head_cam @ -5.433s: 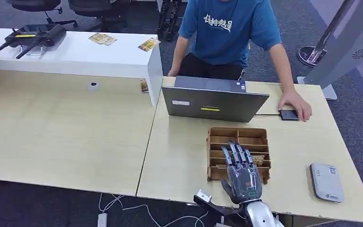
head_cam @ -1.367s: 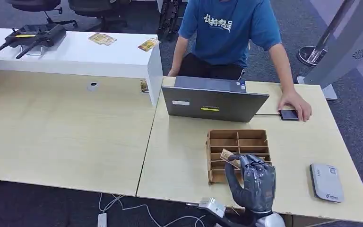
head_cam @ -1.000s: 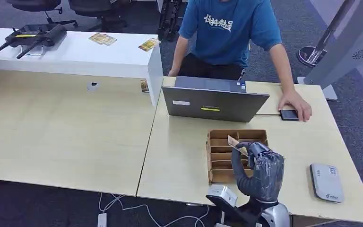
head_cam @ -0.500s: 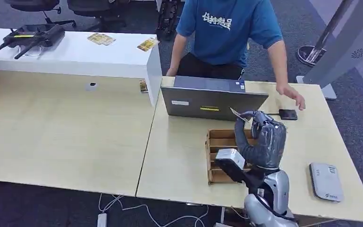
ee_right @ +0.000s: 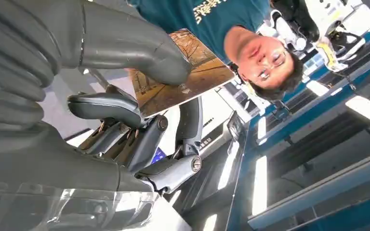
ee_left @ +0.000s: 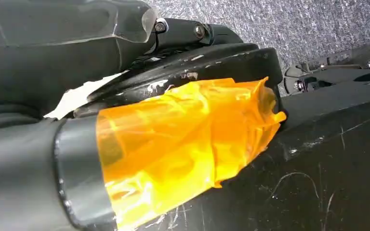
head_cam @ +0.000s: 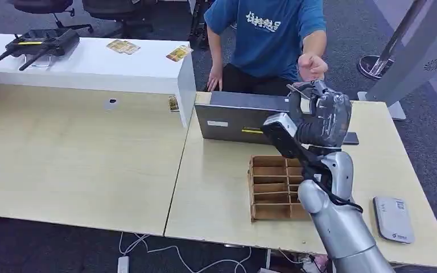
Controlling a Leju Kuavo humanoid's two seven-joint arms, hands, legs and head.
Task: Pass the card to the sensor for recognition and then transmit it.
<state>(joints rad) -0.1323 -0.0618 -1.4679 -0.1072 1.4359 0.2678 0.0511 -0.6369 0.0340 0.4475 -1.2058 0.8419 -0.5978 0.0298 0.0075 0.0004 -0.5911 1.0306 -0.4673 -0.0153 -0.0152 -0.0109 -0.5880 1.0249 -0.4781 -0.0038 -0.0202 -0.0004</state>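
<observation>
Pinched between the thumb and the darker fingers of the right hand (head_cam: 321, 114), the card (head_cam: 297, 89) is being held high above the desk (head_cam: 216, 187), raised over the back edge of the grey laptop (head_cam: 244, 122). In the right wrist view the card (ee_right: 180, 72) is being shown as a thin brown-printed rectangle, clamped under the thick grey thumb (ee_right: 135, 45) with the fingers (ee_right: 111, 108) curled in beneath it, so this hand (ee_right: 53, 106) is being kept closed on the card. A person's hand (head_cam: 312, 65) is being held just beside the card's far edge, nearly touching it; whether contact is being made cannot be told. The brown compartmented card box (head_cam: 276, 187) is being left on the desk below the raised arm, and the pale grey sensor (head_cam: 394, 219) is lying flat near the desk's right edge, well apart from the card. A small dark device (head_cam: 351, 138) is lying on the desk beside the laptop. As for the left hand, its state cannot be told from the left wrist view.
</observation>
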